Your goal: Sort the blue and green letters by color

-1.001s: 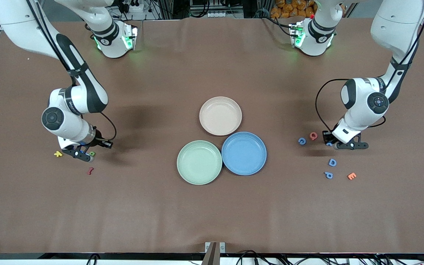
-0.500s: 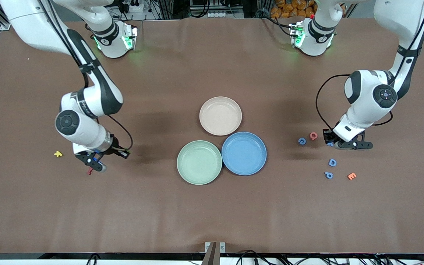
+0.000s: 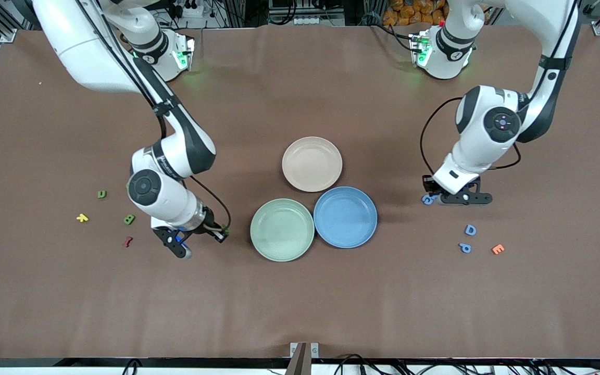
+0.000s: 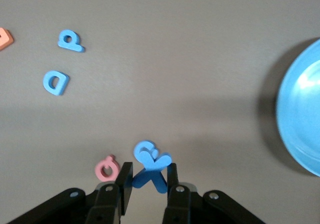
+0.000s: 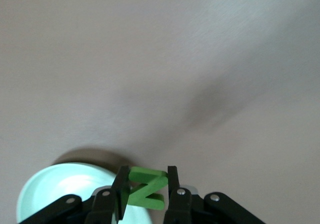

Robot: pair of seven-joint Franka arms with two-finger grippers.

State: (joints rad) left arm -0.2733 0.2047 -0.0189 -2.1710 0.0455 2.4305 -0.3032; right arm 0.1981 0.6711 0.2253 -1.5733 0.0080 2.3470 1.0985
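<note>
My right gripper is shut on a green N and holds it above the table beside the green plate, whose rim shows in the right wrist view. My left gripper is shut on a blue X, above the blue G and next to a pink G. The blue D and blue P lie nearer the front camera. A green u and green B lie toward the right arm's end. The green P is hidden.
The blue plate touches the green plate, and a pink plate sits just farther from the camera. An orange E lies beside the blue P. A yellow letter and a dark red letter lie by the green ones.
My right gripper has carried the green N from the green letters toward the green plate, uncovering the u and B. My left gripper has moved toward the plates with the blue X.
</note>
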